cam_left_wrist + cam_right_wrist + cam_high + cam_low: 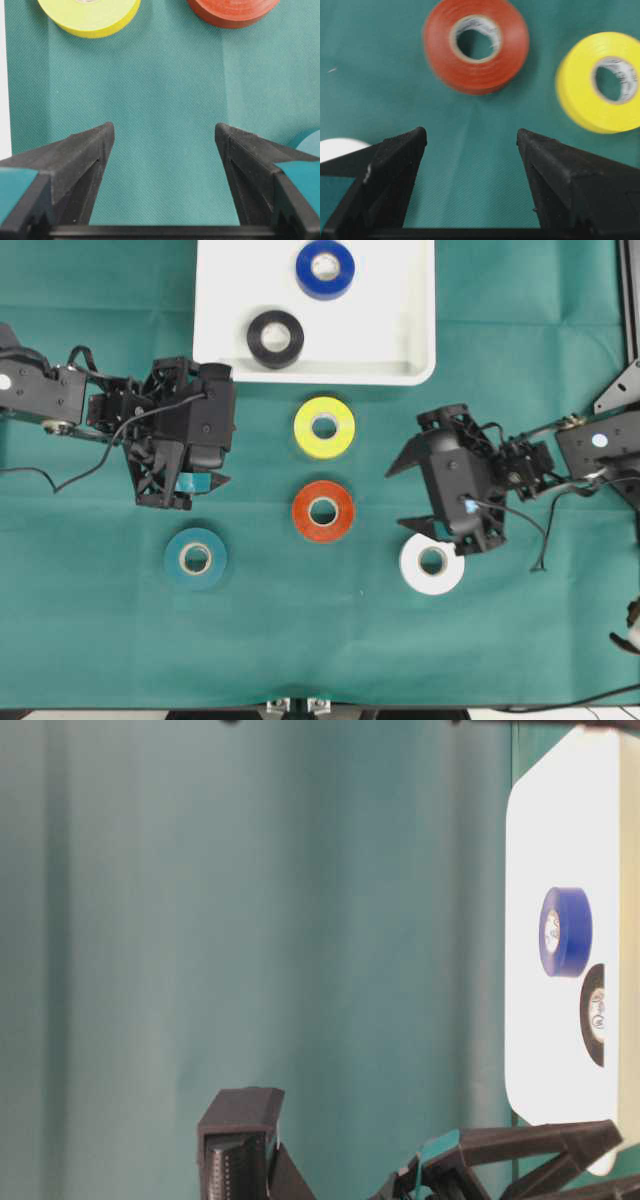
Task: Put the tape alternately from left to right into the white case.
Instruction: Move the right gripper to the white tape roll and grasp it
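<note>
The white case (400,340) lies at the top centre and holds a blue tape (325,268) and a black tape (275,338). Four rolls lie flat on the green cloth: yellow tape (324,427), red tape (323,510), teal tape (195,557) and white tape (432,563). My left gripper (222,426) hovers left of the yellow roll, open, with only cloth between its fingers (164,130). My right gripper (396,498) is open and empty (471,134), just right of the red tape (476,45) and above the white roll.
The case's rim (4,75) shows at the left edge of the left wrist view. The teal tape (307,142) sits close beside that gripper's right finger. The table-level view shows the case (560,840) with the blue tape (567,932).
</note>
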`<state>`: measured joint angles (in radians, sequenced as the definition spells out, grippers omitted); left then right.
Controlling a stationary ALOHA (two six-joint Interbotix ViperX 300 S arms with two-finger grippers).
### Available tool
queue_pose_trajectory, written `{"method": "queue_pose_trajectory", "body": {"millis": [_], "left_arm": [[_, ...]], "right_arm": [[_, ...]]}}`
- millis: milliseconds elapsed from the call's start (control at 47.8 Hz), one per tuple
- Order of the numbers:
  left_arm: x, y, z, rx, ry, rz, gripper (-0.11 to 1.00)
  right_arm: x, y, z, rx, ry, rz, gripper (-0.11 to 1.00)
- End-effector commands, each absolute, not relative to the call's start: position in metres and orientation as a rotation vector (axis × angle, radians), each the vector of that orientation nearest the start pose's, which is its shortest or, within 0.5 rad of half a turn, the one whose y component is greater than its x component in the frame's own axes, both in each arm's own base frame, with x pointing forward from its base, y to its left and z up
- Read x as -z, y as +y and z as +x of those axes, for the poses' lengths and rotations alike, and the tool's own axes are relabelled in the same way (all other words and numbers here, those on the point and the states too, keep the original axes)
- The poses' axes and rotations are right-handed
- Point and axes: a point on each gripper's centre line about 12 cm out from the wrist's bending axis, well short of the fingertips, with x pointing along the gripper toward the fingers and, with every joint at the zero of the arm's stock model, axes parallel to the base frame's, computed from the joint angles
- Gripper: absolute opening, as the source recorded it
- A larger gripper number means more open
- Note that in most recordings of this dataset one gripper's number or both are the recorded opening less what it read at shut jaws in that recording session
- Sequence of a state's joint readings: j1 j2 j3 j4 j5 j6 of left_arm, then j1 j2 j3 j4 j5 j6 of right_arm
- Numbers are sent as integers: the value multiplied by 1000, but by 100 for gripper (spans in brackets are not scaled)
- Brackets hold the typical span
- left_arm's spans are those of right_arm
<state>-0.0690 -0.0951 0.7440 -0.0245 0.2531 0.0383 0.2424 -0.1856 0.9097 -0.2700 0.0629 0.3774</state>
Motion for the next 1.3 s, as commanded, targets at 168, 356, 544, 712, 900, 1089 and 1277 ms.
{"method": "queue_pose_trajectory", "body": {"millis": [168,356,544,712,900,1089,1277], "left_arm": [[-166,-26,342,80,869,40,34],[-167,-26,343,80,867,40,34],[-167,-26,343,80,867,40,34],[-166,-27,342,82,871,41,34],[-166,-27,342,83,870,41,34],[-165,-27,342,83,872,41,34],[-164,-27,342,83,877,42,34]], "right_arm": [[-156,86,290,-198,778,47,81],[-152,94,282,-211,797,68,81],[-150,98,278,-210,821,80,81],[-150,103,276,-213,831,97,81],[-149,104,275,-205,837,120,81],[-142,104,274,-201,858,117,81],[-132,105,277,-187,894,122,81]]}}
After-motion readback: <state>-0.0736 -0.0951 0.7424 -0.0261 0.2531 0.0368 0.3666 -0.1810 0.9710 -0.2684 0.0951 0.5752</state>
